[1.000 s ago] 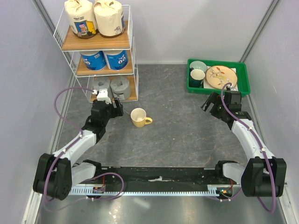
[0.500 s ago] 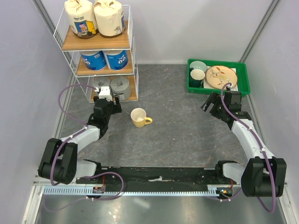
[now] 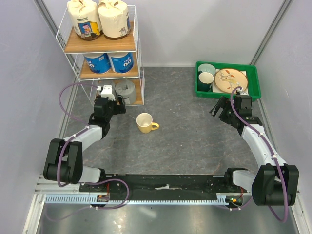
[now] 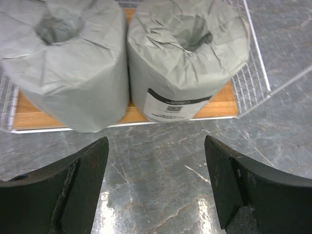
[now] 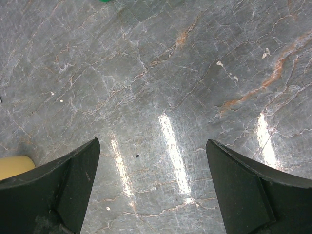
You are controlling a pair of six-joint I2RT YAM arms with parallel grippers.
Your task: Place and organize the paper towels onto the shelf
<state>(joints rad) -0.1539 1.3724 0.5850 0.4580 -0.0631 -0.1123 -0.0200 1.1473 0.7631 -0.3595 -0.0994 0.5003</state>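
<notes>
Two crinkly grey rolls (image 4: 187,58) stand side by side on the shelf (image 4: 224,105); left claw (image 4: 156,161) and right claw (image 5: 152,151) gape empty.

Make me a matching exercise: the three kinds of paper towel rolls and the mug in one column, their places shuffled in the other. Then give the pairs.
Things:
1. cream rolls
2. white-and-blue rolls
3. grey rolls
4. yellow mug

Places:
A. bottom tier of the shelf
B. on the table, in front of the shelf
C. top tier
D. middle tier

Pairs: 1-C, 2-D, 3-A, 4-B
</notes>
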